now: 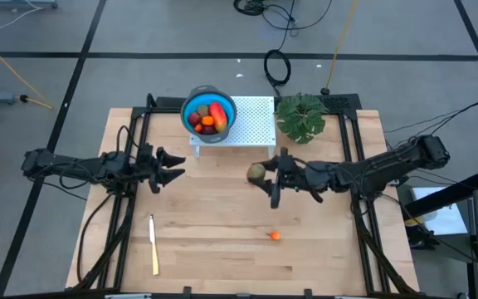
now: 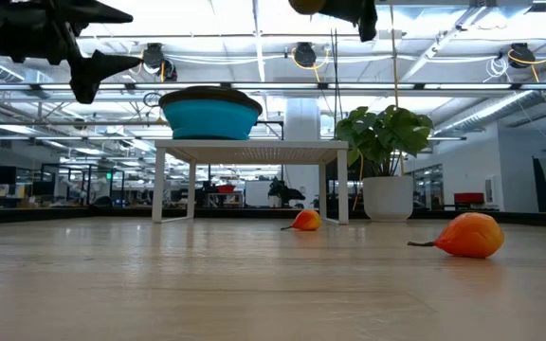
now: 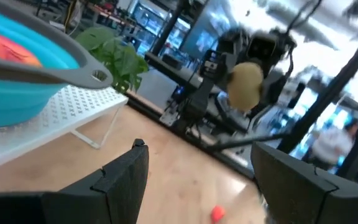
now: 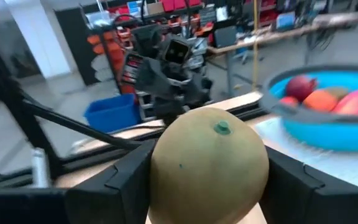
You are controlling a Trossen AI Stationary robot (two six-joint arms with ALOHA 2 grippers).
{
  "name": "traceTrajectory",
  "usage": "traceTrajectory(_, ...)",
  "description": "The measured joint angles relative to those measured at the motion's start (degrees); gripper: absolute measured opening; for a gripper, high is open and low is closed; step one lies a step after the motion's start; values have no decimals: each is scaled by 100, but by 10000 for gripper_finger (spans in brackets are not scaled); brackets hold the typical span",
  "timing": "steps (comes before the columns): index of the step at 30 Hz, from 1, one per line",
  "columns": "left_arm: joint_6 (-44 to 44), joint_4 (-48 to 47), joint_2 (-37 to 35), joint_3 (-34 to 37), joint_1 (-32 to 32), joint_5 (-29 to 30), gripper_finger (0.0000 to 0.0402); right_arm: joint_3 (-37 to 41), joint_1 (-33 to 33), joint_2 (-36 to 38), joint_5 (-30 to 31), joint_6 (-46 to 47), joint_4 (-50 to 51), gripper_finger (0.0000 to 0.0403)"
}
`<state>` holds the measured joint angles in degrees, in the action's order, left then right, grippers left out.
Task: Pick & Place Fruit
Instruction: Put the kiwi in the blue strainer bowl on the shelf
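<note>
Left gripper (image 1: 175,168): I see its fingers spread apart, empty, left of the white stand (image 1: 251,124).
Blue bowl (image 1: 208,110): on the stand, holding red, orange and brown fruit.
Right gripper (image 1: 265,176): clamped on an olive-brown oval fruit (image 1: 256,172), just in front of the stand.
Tiny orange fruit (image 1: 274,235): on the table, well in front of the stand.

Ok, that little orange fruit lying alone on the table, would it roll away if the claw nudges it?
Probably. The little orange fruit looks rounded and lies on bare flat wood, so a nudge would likely send it rolling. Its short stem, seen in the low view, might make it curve or stop early. It seems light, so it could skid or pop out of a closing claw.
</note>
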<state>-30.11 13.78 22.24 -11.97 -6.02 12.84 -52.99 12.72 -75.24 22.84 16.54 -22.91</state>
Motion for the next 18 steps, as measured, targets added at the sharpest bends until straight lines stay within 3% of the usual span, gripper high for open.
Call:
traceTrajectory(8, -644, 842, 423, 0, 0, 271, 283, 0, -263, 0, -10, -1975, -5, 226)
traceTrajectory(13, -639, 1733, 1052, 0, -18, 418, 282, 0, -264, 0, -35, -3541, -5, 229)
traceTrajectory(18, -678, 2557, 1812, -17, -174, 758, 282, 0, -262, 0, -38, -4455, -9, 230)
